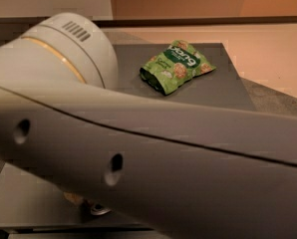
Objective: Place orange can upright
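My big white arm (153,153) fills most of the camera view and runs from upper left to lower right. Under its lower edge, near the table's front, only a sliver of the orange can's silver end (99,210) shows. The can's body is hidden, so I cannot tell whether it is upright or lying down. My gripper (77,200) is right beside that sliver, almost wholly hidden under the arm, with only a tan bit of it showing.
A green snack bag (176,65) lies at the back right of the dark grey table (223,91). A pale counter (268,54) lies beyond and to the right. The table's front edge (39,226) runs just below the can.
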Robot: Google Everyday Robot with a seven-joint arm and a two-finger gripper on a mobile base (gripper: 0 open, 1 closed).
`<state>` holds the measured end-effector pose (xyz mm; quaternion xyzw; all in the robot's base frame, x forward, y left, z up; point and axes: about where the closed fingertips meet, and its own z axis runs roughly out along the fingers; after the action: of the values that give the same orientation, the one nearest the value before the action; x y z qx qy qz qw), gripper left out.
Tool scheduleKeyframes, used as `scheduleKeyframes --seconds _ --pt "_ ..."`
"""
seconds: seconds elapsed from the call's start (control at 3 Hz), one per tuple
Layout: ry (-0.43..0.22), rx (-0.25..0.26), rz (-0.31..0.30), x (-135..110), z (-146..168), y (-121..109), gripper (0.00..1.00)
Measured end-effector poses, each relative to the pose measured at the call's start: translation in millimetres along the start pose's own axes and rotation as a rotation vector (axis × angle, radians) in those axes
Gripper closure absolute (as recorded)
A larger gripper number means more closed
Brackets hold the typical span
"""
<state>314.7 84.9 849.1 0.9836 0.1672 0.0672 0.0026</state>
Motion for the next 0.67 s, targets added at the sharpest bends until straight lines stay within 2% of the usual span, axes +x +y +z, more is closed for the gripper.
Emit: scheduleKeyframes --seconds 0.33,0.67 --pt "-0.048 0.023 0.085 9 -10 -4 0.88" --pt "-0.109 0.056 0.23 25 -23 -10 1.0"
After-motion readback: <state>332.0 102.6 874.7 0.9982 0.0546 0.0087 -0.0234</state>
